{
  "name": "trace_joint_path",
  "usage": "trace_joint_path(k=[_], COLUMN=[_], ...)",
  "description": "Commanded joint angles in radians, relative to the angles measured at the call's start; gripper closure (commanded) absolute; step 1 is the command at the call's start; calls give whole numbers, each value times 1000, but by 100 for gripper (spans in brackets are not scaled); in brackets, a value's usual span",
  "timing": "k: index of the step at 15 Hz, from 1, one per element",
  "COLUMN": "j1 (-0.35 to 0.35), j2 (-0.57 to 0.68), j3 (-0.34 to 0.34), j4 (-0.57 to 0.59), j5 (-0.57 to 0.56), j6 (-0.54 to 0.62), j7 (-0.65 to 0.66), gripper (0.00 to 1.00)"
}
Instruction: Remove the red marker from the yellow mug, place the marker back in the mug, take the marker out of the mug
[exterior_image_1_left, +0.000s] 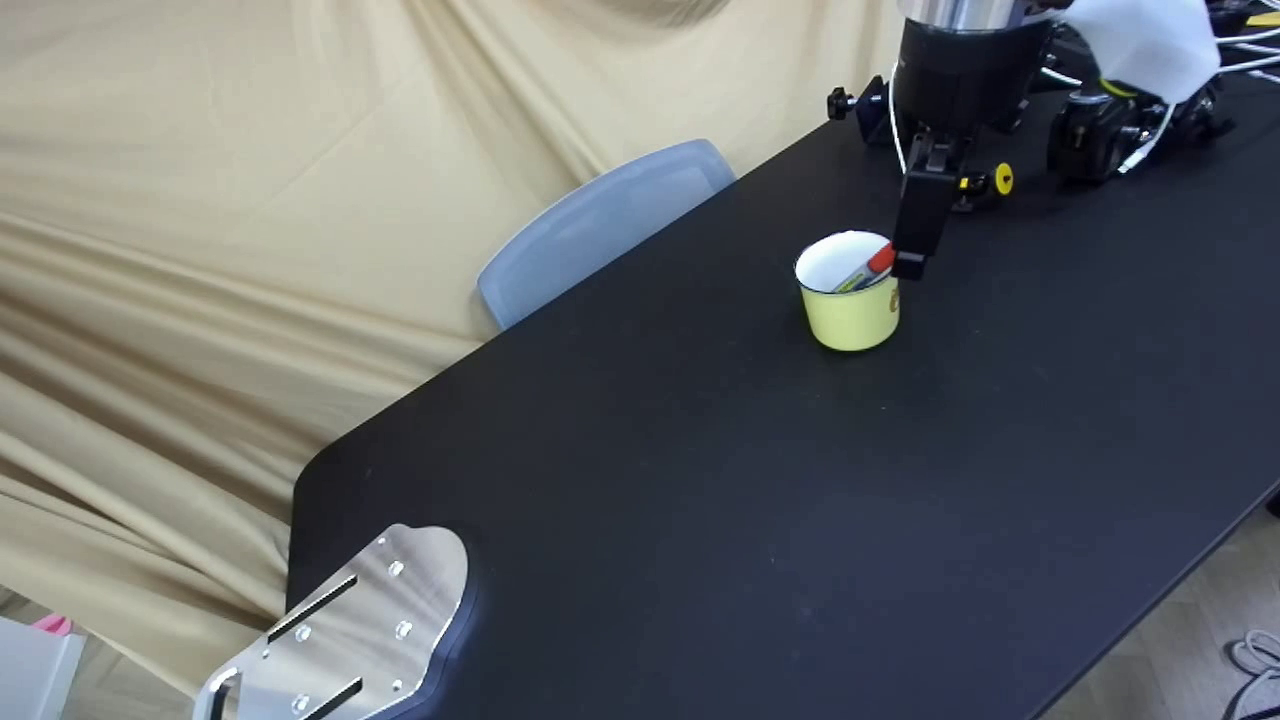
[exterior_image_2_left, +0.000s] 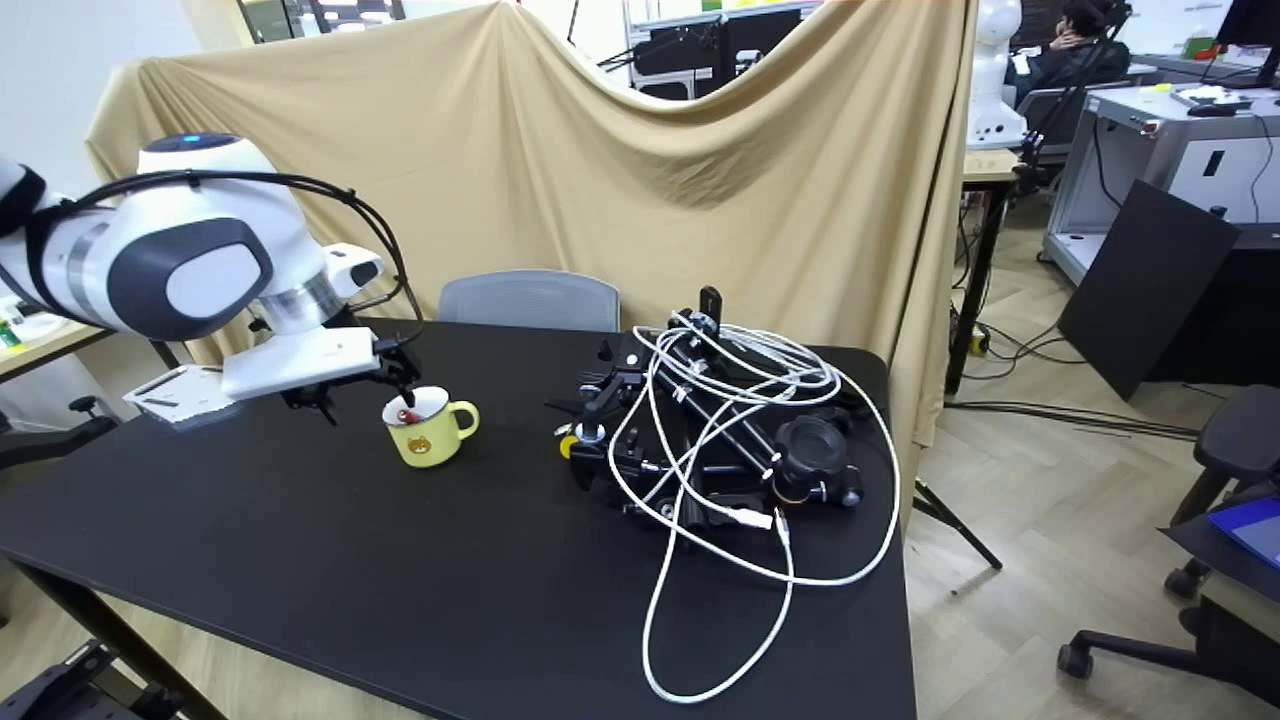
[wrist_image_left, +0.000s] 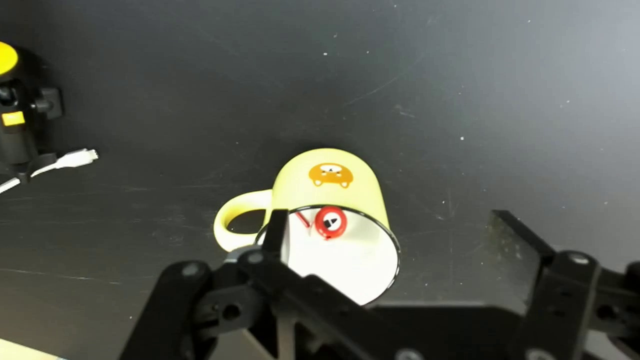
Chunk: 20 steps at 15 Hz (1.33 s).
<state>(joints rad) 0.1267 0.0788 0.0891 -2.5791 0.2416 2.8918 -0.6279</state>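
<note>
The yellow mug (exterior_image_1_left: 850, 320) stands upright on the black table. It also shows in an exterior view (exterior_image_2_left: 424, 446) with its handle, and in the wrist view (wrist_image_left: 365, 192). The red marker (exterior_image_1_left: 878, 262) leans inside the mug, its red cap end up at the rim. Its red end shows in an exterior view (exterior_image_2_left: 407, 415) and end-on in the wrist view (wrist_image_left: 330, 223). My gripper (wrist_image_left: 391, 216) is open and empty above the mug. In the wrist view, its left finger overlaps the mug's opening and its right finger is over the table, beyond the rim. The marker is between the fingers, nearer the left one.
A black tripod (exterior_image_2_left: 790, 465) with a coiled white cable (exterior_image_2_left: 650, 590) lies on the table near the mug. A yellow knob (wrist_image_left: 7, 59) shows at the wrist view's left. A grey chair (exterior_image_1_left: 610, 230) stands at the table edge. A metal plate (exterior_image_1_left: 370, 620) is at the near corner.
</note>
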Motion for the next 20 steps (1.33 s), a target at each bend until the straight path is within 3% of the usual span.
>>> trace_joint_path(k=[1, 7, 8, 9, 19, 20], j1=[-57, -123, -130, -136, -169, -175], j2=[56, 109, 116, 124, 144, 126], j3=[47, 76, 79, 82, 122, 136], j4=[50, 93, 99, 105, 133, 127], j5=[22, -14, -19, -26, -76, -62], j6=[7, 9, 11, 13, 14, -2], j7=[-45, -42, -42, -41, -37, -45], gripper=[0, 0, 25, 25, 97, 99])
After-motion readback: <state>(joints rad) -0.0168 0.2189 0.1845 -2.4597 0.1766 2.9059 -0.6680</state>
